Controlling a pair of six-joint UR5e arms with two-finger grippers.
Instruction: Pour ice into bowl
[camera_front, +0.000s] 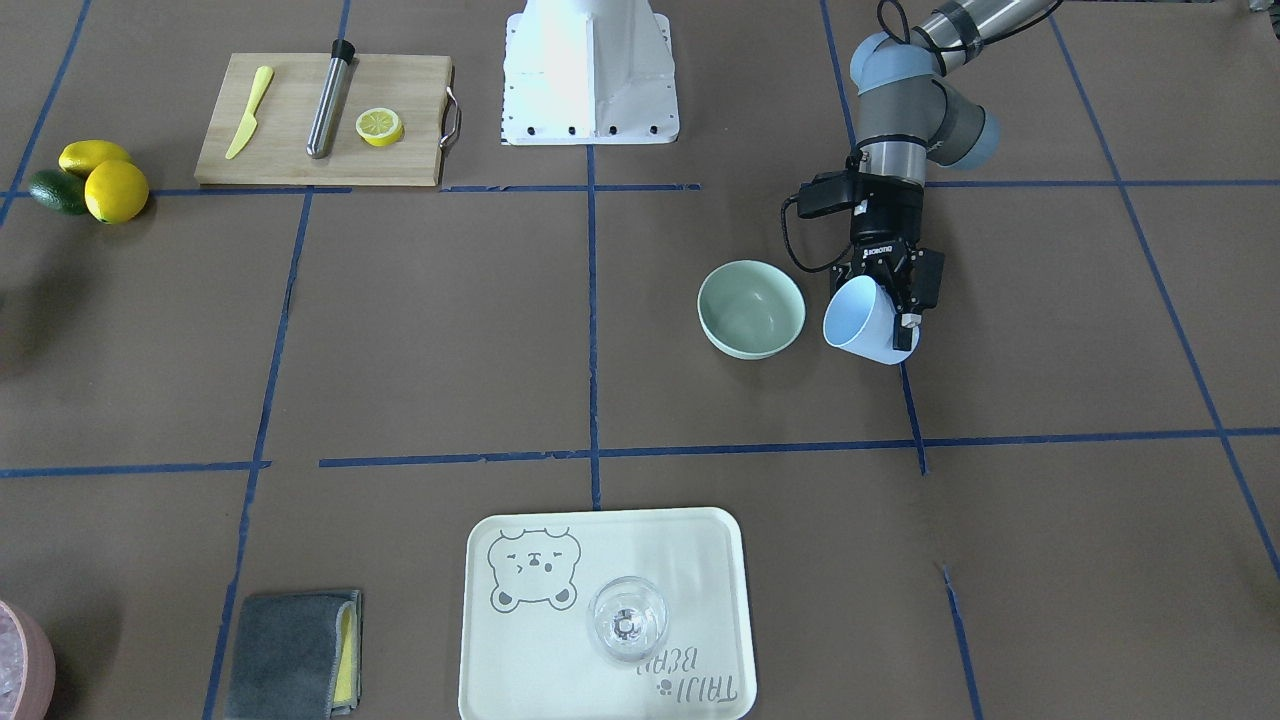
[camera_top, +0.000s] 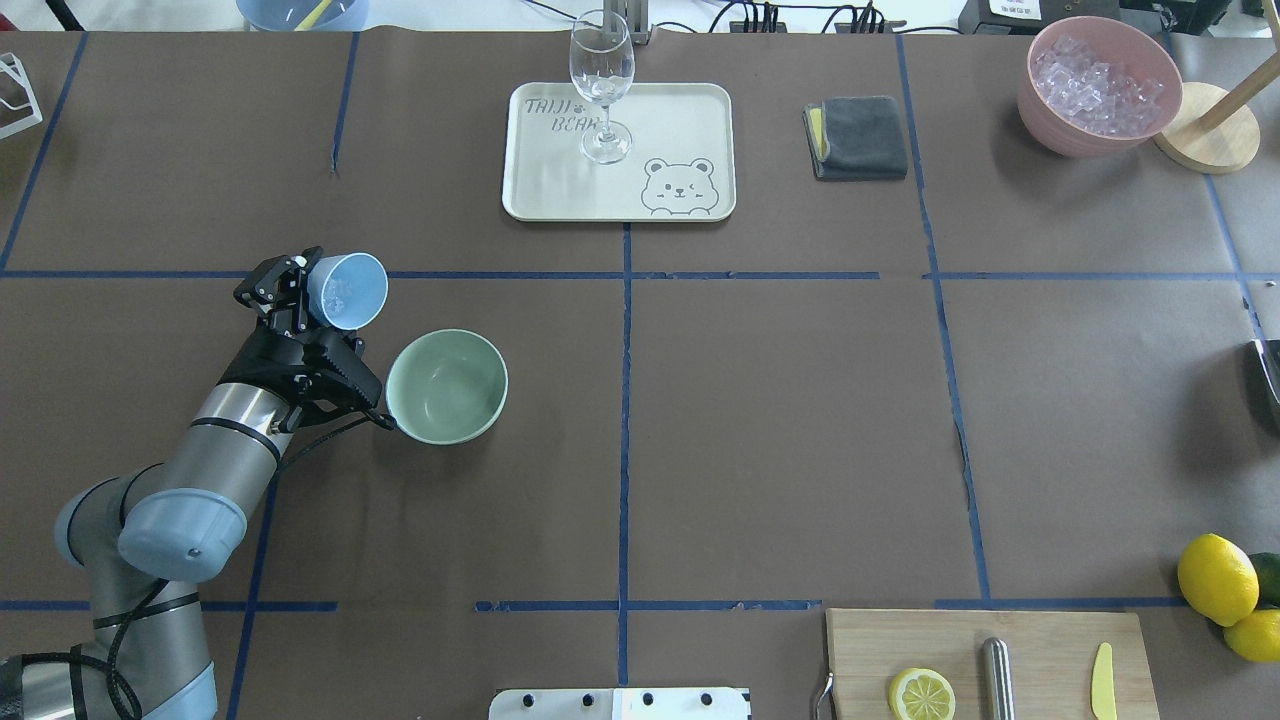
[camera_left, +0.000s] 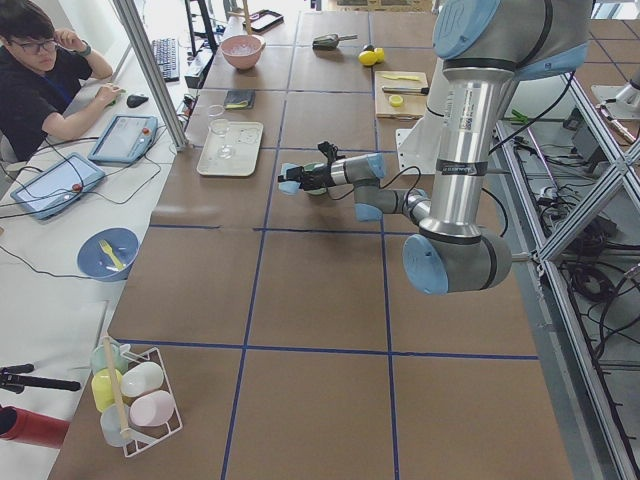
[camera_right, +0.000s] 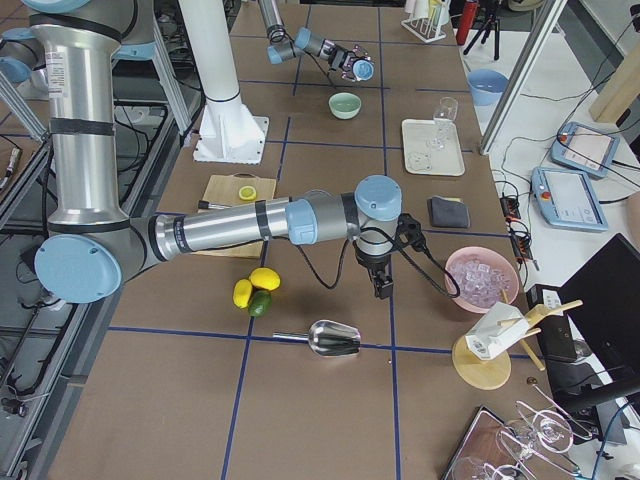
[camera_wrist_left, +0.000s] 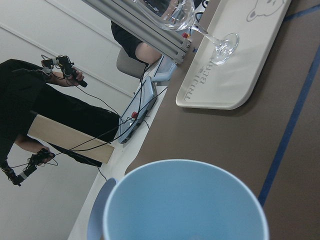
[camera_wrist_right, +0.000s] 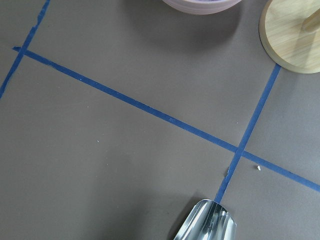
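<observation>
We find the left gripper (camera_top: 300, 296) jaws grasping the tilted light blue cup (camera_top: 346, 290), with the bowl (camera_top: 446, 386) just rightward. For the right gripper (camera_right: 381, 288) jaws, we cannot tell.

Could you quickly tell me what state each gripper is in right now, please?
Left gripper: shut on the light blue cup, tilted beside the mint-green bowl.
Right gripper: cannot tell; it shows only in the exterior right view.
</observation>
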